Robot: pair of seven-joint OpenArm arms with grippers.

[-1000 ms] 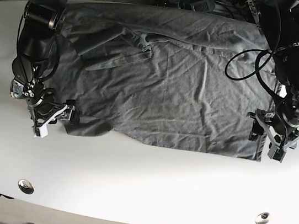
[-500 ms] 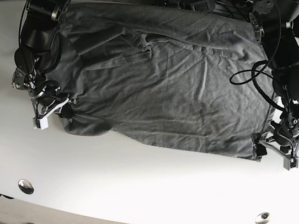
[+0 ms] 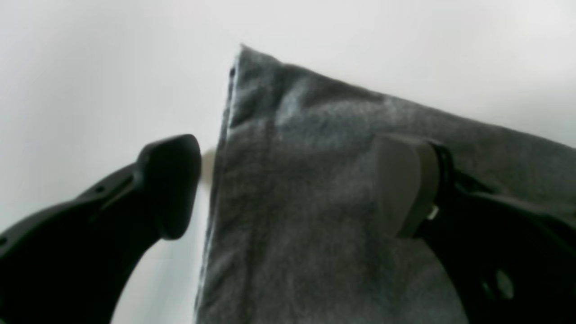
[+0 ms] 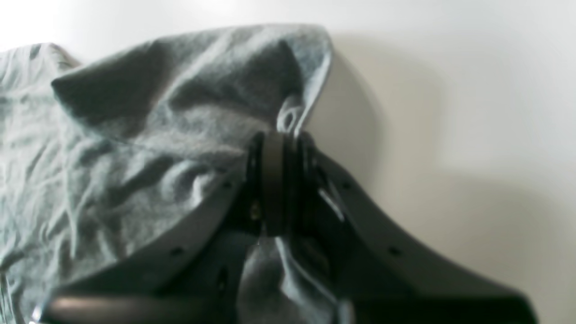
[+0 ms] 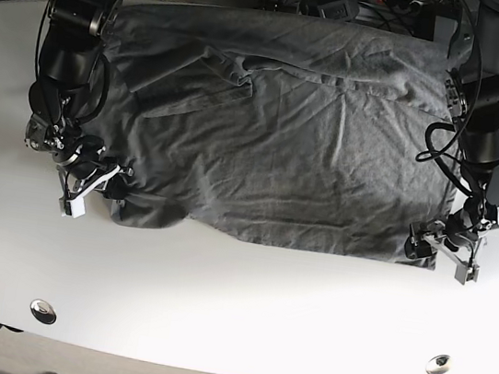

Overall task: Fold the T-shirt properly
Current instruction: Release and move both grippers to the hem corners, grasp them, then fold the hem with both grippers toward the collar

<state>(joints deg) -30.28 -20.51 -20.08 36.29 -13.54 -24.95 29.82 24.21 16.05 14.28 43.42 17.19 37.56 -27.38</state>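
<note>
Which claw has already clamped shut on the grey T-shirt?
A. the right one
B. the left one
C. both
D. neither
A: the right claw is pinched shut on a fold of the T-shirt, while the left claw sits open astride the shirt's corner.

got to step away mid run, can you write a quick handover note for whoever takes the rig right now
Right hand: shut on the T-shirt, pinching its near corner on that arm's side.
Left hand: open, straddling the other near corner; one finger over the cloth, one on the table. No grip yet.
T-shirt: spread flat, wrinkled, far edge at the table's back.
Done: corners reached, one gripped.
Left: close the left hand, then probably lift both corners and fold toward the far edge.
</note>
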